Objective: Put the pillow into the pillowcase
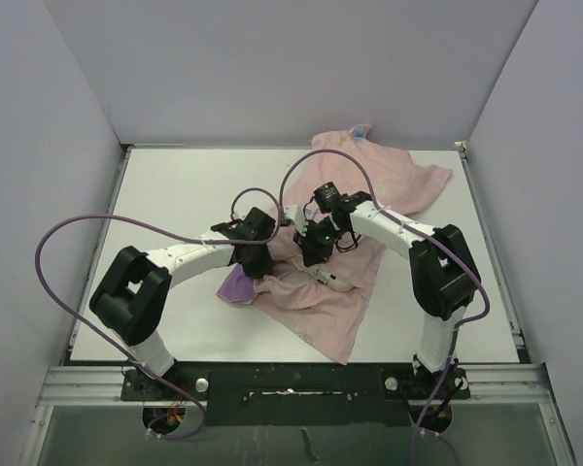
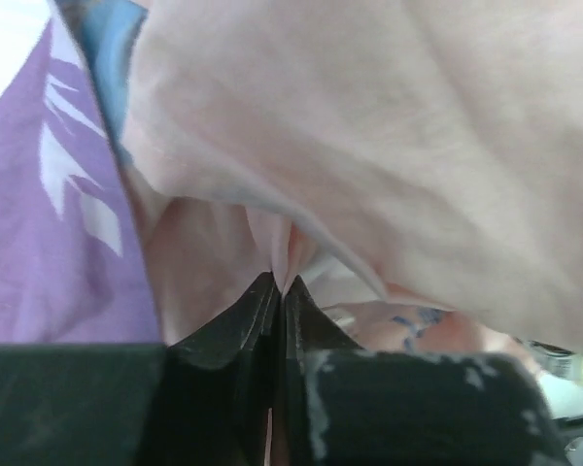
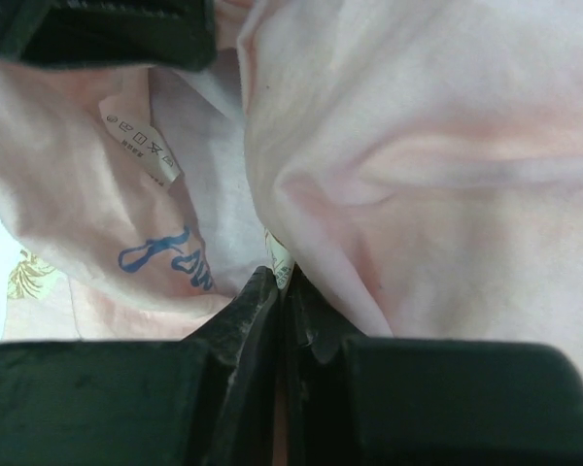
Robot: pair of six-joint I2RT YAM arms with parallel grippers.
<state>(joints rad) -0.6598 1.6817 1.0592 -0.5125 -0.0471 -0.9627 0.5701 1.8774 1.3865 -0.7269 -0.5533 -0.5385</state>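
The pillowcase (image 1: pixel 321 303) lies crumpled across the table from the back right to the front middle, pale pink side up, with a purple printed corner (image 1: pixel 238 286) by the left arm. The pillow is hidden. My left gripper (image 1: pixel 258 254) is shut on a fold of the pink fabric (image 2: pixel 389 146), and the fold rises from between its tips (image 2: pixel 282 284); purple print (image 2: pixel 39 243) shows to the left. My right gripper (image 1: pixel 317 252) sits close beside it. It is shut (image 3: pixel 282 277) on the pink cloth (image 3: pixel 418 146), where a small printed label (image 3: pixel 282 254) sticks out.
Pale walls close in the white table (image 1: pixel 175 194) on the left, back and right. Purple cables (image 1: pixel 68 233) loop over both arms. A second care label (image 3: pixel 136 141) and blue lettering (image 3: pixel 165 257) show on the fabric.
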